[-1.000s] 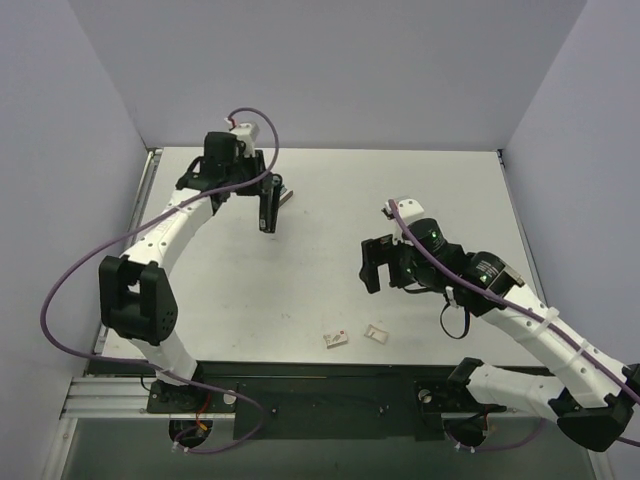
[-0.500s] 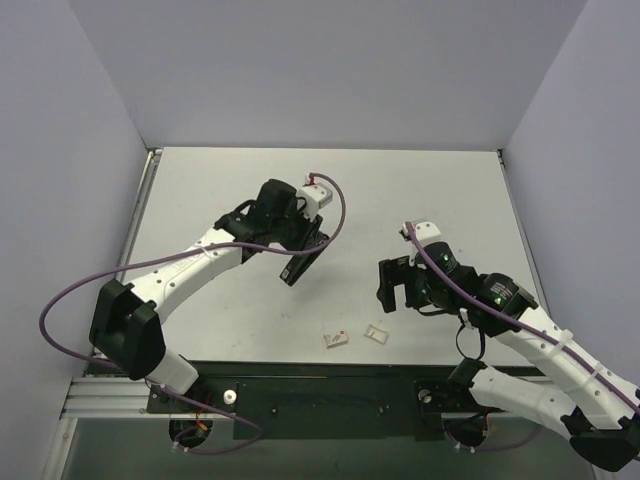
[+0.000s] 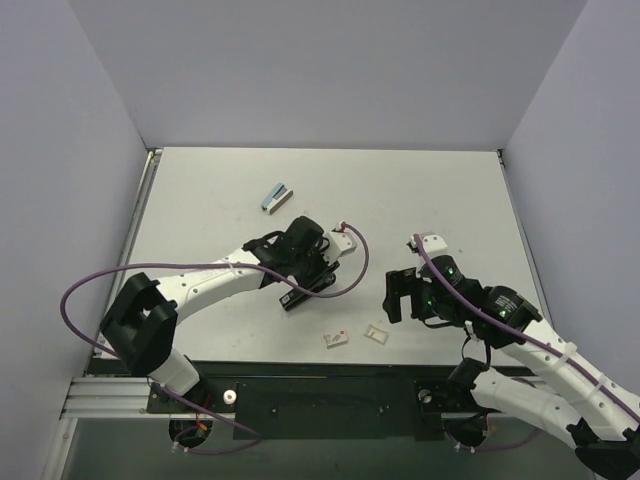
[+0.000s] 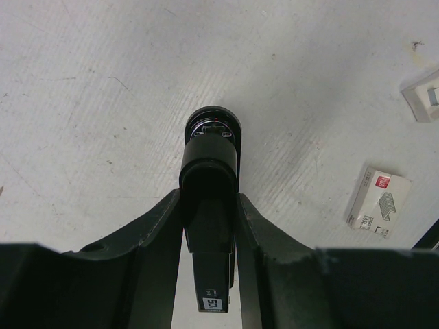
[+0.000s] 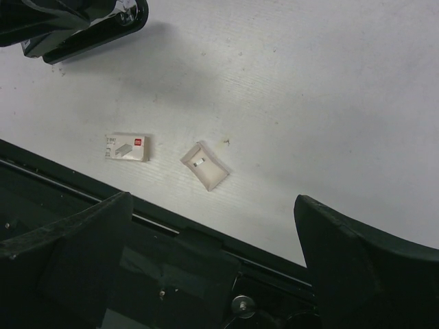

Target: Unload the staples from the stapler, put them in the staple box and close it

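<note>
Surface: pale grey table (image 3: 430,190), lilac walls on three sides.
Near edge, middle: small white staple box with a red mark (image 5: 127,147); just beside it, an open white tray scrap (image 5: 204,166).
Right gripper (image 5: 212,205): above these two, fingers spread wide, nothing between them.
Left gripper (image 4: 209,199): left of centre, fingers pressed against both sides of a black bar (image 4: 211,137).
Stapler (image 3: 274,197): light blue, lying flat toward the far edge, left of centre, apart from both grippers.
</note>
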Controlling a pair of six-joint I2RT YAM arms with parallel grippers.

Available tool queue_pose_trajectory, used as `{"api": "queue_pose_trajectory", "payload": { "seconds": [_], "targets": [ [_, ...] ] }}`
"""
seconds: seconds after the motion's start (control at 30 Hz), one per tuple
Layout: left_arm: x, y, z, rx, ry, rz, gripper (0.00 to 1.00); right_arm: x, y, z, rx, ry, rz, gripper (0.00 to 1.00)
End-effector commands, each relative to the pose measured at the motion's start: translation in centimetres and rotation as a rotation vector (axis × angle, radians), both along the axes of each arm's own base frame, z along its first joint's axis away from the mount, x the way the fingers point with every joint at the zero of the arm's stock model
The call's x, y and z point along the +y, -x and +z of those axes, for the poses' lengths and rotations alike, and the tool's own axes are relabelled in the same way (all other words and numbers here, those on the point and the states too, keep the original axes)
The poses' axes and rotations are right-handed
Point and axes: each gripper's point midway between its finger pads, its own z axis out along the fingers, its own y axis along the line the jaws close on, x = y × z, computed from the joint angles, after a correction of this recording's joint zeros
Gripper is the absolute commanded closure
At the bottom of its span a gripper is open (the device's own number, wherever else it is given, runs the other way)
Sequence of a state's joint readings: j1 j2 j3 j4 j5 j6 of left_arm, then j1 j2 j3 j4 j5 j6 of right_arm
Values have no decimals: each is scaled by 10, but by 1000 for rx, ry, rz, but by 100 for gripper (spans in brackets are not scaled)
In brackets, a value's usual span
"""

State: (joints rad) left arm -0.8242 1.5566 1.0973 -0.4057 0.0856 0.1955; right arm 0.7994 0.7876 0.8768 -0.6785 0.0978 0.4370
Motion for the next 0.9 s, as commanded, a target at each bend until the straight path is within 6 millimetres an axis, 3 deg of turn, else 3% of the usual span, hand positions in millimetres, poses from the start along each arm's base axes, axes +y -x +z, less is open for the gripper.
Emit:
{"api": "queue_pose_trajectory", "payload": {
  "seconds": [0.0,0.27,0.53,0.87],
  "targets": [
    [-22,-15,11,-80,55,-17,100,-8,6,-7,18,11,-29,2],
    [-29,-14,-7,-82,118,11,100,-11,3,-7,11,11,-70,3],
    [-35,-6,-21,-52,153,-4,73,-11,-6,-9,17,78,-64,2],
    [-40,4,-11,-95,231,-1,56,-6,-18,-2,-12,120,-38,0]
  ]
}}
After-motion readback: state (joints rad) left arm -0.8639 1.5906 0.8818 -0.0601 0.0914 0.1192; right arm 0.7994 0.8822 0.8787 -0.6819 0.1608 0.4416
